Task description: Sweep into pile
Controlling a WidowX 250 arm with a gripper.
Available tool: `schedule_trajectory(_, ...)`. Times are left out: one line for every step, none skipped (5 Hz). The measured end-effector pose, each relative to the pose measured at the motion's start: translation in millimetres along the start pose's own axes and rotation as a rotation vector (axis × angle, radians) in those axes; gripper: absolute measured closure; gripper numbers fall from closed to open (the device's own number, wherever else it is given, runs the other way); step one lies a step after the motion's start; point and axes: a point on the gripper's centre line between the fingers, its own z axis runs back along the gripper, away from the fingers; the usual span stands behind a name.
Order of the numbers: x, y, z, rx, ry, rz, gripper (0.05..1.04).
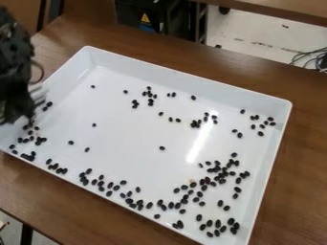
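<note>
Cables (pixel 310 58) beyond wooden table (pixel 191 55), dark beans (pixel 162 148) in white tray (pixel 131 129), pincer (pixel 15 107) at left (wide or narrow, unclear).

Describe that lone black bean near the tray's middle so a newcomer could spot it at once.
On the brown table lies a white rectangular tray. Near the middle of its floor, just left of the bright glare streak, is one black bean. It sits by itself on bare white, while most other beans bunch toward the tray's edges.
</note>
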Motion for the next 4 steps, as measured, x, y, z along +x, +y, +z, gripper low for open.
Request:
schedule_trajectory(24.0, -14.0, -12.9, -0.026, 0.016, -0.045, 0.728)
schedule_trajectory(41.8, -20.5, -24.5, -0.082, -0.098, -0.039, 0.727)
schedule_trajectory(42.0, -21.7, -34.3, -0.138, -0.188, -0.034, 0.728)
schedule_trajectory(31.3, -18.4, -47.5, -0.195, -0.218, -0.003, 0.727)
